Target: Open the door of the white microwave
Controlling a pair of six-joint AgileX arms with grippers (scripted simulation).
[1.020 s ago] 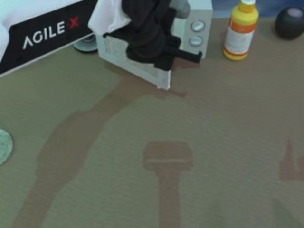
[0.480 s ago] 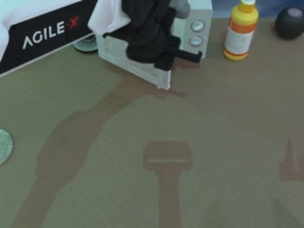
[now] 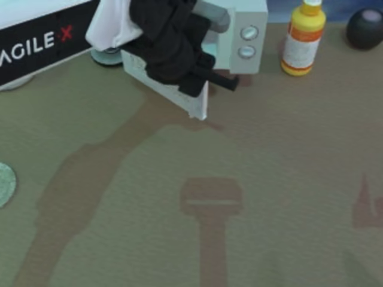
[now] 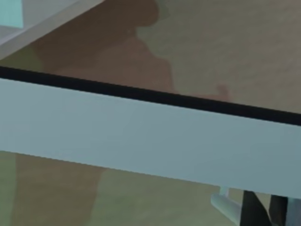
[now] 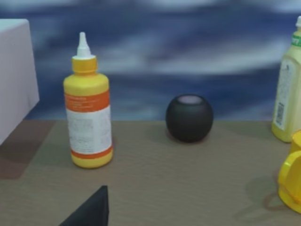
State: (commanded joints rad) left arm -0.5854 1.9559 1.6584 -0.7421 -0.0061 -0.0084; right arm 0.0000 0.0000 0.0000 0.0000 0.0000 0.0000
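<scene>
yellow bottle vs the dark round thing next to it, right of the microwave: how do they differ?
Shape: the yellow bottle is a tall upright cylinder with a pointed white nozzle; the dark sphere is squat and round with a pale flat top.
Colour: the bottle is yellow with an orange and white label; the sphere is plain near-black.
Height: the bottle stands clearly taller.
Both stand on the table, apart, to the right of the white microwave.

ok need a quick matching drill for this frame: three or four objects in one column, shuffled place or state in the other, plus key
1. flat white microwave door
2. yellow bottle with orange label
3. dark round speaker
4. two round grey-white knobs

A. far right corner of the table
B. swung partly open, left claw at it
C. on the microwave's narrow side panel
D. upright, between microwave and speaker

Pairs: 1-B, 2-D, 3-A, 4-C
</scene>
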